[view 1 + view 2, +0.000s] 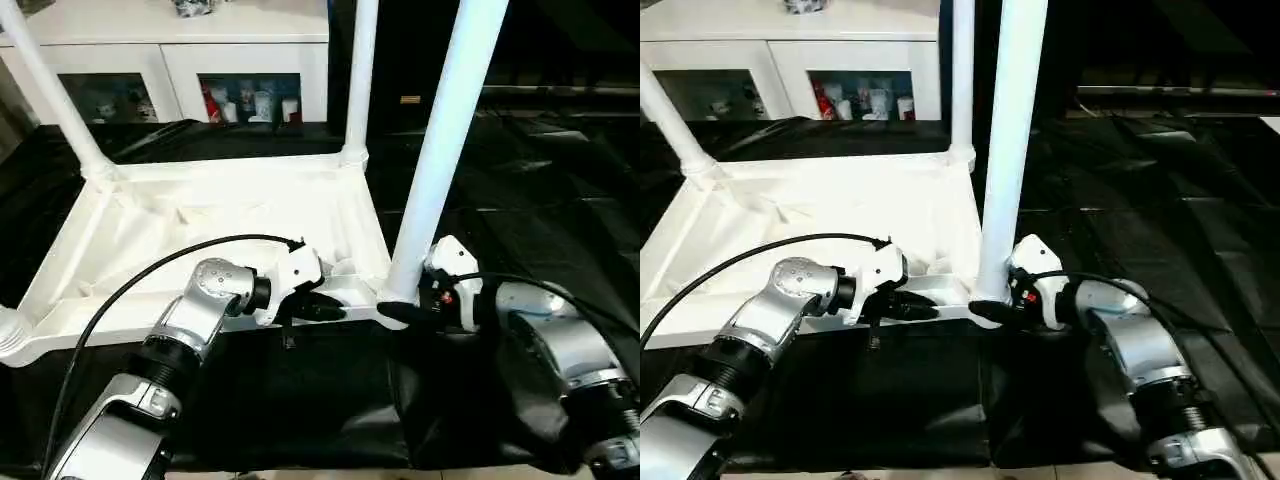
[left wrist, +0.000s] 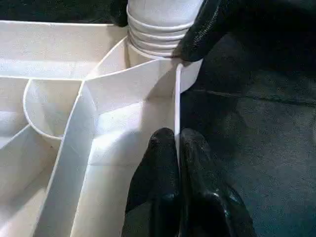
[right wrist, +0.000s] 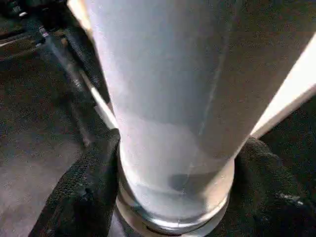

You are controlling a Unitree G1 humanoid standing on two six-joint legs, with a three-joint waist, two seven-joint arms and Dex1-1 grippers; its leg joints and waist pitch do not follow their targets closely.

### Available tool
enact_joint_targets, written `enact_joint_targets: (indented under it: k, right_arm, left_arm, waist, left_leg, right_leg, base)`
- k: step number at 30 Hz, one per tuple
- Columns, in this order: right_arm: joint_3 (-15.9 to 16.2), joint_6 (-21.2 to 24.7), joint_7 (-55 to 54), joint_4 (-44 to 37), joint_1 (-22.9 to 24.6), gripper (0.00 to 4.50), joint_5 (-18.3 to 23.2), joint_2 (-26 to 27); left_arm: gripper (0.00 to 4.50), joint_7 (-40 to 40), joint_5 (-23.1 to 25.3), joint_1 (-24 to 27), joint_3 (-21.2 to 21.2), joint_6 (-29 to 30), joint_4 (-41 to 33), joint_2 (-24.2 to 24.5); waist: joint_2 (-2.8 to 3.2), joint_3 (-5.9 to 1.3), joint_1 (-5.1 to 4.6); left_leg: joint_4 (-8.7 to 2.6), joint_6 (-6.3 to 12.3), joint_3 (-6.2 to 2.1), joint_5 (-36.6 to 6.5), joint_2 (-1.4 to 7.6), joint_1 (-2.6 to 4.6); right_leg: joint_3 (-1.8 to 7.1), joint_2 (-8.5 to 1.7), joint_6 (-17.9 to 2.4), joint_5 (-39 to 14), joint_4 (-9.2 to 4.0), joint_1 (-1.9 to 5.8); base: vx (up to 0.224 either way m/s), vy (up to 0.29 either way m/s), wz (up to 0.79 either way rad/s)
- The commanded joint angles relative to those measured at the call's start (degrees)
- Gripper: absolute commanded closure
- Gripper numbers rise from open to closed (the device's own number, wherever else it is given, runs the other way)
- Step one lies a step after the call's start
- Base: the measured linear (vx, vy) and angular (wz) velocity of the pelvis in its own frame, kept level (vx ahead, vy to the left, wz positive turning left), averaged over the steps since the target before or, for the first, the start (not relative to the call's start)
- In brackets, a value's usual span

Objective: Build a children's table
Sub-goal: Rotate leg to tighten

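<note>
Tabletop (image 1: pixel 200 215) lies upside down on the black-covered work table (image 1: pixel 560 230), raised rim up, underside ribs exposed. Three legs stand in corner sockets: far-left leg (image 1: pixel 45 85) leaning, far-right leg (image 1: pixel 360 70) upright, and near-right leg (image 1: pixel 445 140) upright at the corner closest to the right arm. A fourth socket (image 1: pixel 8 335) shows at the near-left corner; what it holds cannot be told.

Left gripper (image 1: pixel 325 308): fingers (image 2: pixel 163 182) together, pinched on the thin near rim of the tabletop, just beside the near-right corner. The left wrist view shows the rim wall pressed between the two black pads.

Right gripper (image 1: pixel 985 308): fingers (image 3: pixel 84 197) set on either side of the near-right leg's base, just above the socket collar. The right wrist view shows a black pad against each flank of the tube. Jaws are apart to the tube's width; contact on both sides appears close, but a firm clamp cannot be confirmed.

White cabinet (image 1: pixel 170 60) with glass doors stands behind the work table.
</note>
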Motion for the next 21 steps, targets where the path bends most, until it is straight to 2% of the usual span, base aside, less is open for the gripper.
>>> enact_joint_targets:
  k: [1,2,3,4,5,6,7,8,10,12,15,16,18,21]
  right_arm:
    - [-1.5,0.7,-6.7,3.3,-0.7,1.79,-0.7,3.3]
    - [-3.5,0.6,-14.3,6.4,-1.4,1.79,-1.4,6.7]
    - [-3.9,0.6,-16.0,7.1,-1.5,1.79,-1.6,7.4]
    - [-4.3,0.6,-17.6,7.7,-1.7,1.79,-1.7,8.1]
    - [-5.7,1.0,-22.8,9.6,-2.2,1.79,-1.8,10.8]
    - [-6.7,1.0,-26.8,11.0,-2.6,1.8,-1.8,12.9]
    - [-7.2,0.6,-32.0,13.2,-3.5,1.8,-2.5,15.7]
    - [-7.3,0.3,-33.6,14.0,-3.8,1.8,-2.9,16.6]
    - [-6.2,-0.5,-37.7,16.7,-5.4,1.8,-4.9,18.6]
    - [-5.5,-1.8,-38.0,18.5,-6.8,1.8,-5.8,20.0]
    - [-5.7,-3.5,-35.7,18.3,-7.3,1.8,-5.5,20.3]
    - [-6.0,-3.9,-35.2,18.0,-7.3,1.24,-5.2,20.1]
    - [-6.8,-5.0,-34.6,17.7,-7.4,1.1,-4.7,19.8]
    - [-7.8,-5.2,-28.3,14.2,-7.0,0.75,-2.1,16.1]
  left_arm:
    - [4.5,4.6,0.3,0.0,-0.1,-0.4,1.6,-2.8]
    - [4.5,10.1,2.0,-0.7,0.1,0.0,3.8,-4.7]
    - [4.5,11.3,2.2,-0.8,0.2,0.1,4.3,-5.1]
    - [4.5,12.2,2.4,-0.9,0.3,0.2,4.6,-5.6]
    - [4.5,15.5,2.9,-1.4,0.5,1.2,5.8,-7.4]
    - [4.5,17.8,3.5,-1.7,0.3,2.3,6.5,-8.8]
    - [4.5,21.5,4.3,-2.4,0.0,3.5,7.8,-11.2]
    - [4.5,22.4,4.5,-2.6,-0.1,3.8,8.3,-12.1]
    - [4.5,25.1,4.9,-3.5,-0.5,4.8,9.6,-14.8]
    - [4.5,26.2,5.4,-4.4,-1.0,4.4,11.1,-16.4]
    - [4.5,26.1,6.0,-5.0,-1.0,2.9,12.2,-16.5]
    - [4.5,25.9,6.0,-5.0,-1.0,2.6,12.2,-16.3]
    - [4.5,25.4,6.1,-5.0,-0.8,1.8,12.1,-15.8]
    - [4.5,20.9,5.2,-4.1,-0.7,-0.4,10.3,-12.7]
  waist:
    - [-1.15,-3.36,0.02]
    - [-1.13,-3.23,-0.27]
    - [-0.91,-2.89,-0.81]
    - [-1.01,-2.93,-0.93]
    - [-0.9,-3.05,-1.29]
    - [-0.84,-2.82,-1.51]
    - [-0.89,-2.83,-1.58]
    - [-0.92,-2.89,-1.61]
    - [-0.83,-2.87,-1.62]
    - [-0.96,-2.77,-1.71]
    - [-0.94,-2.86,-1.6]
    - [-0.95,-2.92,-1.54]
    - [-0.92,-2.97,-1.48]
    - [-1.06,-3.1,-1.32]
  left_leg:
    - [-3.67,3.78,-0.86,-11.0,2.04,0.52]
    - [-3.79,3.18,-0.93,-11.7,2.0,0.53]
    - [-4.07,1.96,-0.9,-14.0,1.86,0.74]
    - [-4.09,1.23,-1.06,-15.2,1.78,0.93]
    - [-4.16,0.74,-1.15,-15.8,1.78,0.81]
    - [-4.27,0.25,-1.12,-17.3,1.85,1.25]
    - [-4.28,-0.07,-1.21,-17.7,1.74,1.25]
    - [-4.38,-0.41,-1.34,-18.4,1.66,1.31]
    - [-4.39,-0.27,-1.34,-18.8,1.62,1.3]
    - [-4.43,0.03,-1.42,-20.4,1.46,1.32]
    - [-4.46,0.72,-1.47,-20.5,1.45,1.22]
    - [-4.51,0.76,-1.5,-20.3,1.5,1.21]
    - [-4.6,1.25,-1.47,-19.3,1.61,0.98]
    - [-4.49,2.22,-1.39,-18.4,1.72,0.76]
  right_leg:
    - [1.74,-2.62,-14.1,-11.7,-3.86,2.8]
    - [1.71,-2.6,-13.8,-12.9,-4.1,2.7]
    - [1.66,-2.52,-13.1,-16.7,-4.63,2.33]
    - [1.55,-2.61,-12.6,-19.1,-4.76,2.38]
    - [1.7,-2.65,-11.7,-20.5,-4.78,2.42]
    - [1.76,-2.45,-11.3,-21.8,-5.24,1.94]
    - [1.73,-2.48,-11.0,-22.6,-5.3,1.98]
    - [1.7,-2.59,-10.0,-24.4,-5.56,2.02]
    - [1.74,-2.59,-9.8,-24.8,-5.69,1.94]
    - [1.59,-2.55,-8.7,-27.2,-6.09,1.82]
    - [1.62,-2.59,-7.8,-27.3,-6.33,1.81]
    - [1.62,-2.6,-7.9,-26.7,-6.23,1.87]
    - [1.68,-2.54,-8.7,-24.1,-5.93,1.99]
    - [1.72,-2.61,-9.6,-21.4,-5.65,2.33]
  base:
    - [0.0,0.0,0.0]
    - [0.0,0.0,0.0]
    - [0.0,0.0,0.0]
    - [0.0,0.0,0.0]
    - [0.0,0.0,0.0]
    - [0.0,0.0,0.0]
    - [0.0,0.0,0.0]
    - [0.0,0.0,0.0]
    - [0.0,0.0,0.0]
    - [0.0,0.0,0.0]
    - [0.0,0.0,0.0]
    - [0.0,0.0,0.0]
    - [0.0,0.0,0.0]
    - [0.0,0.0,0.0]
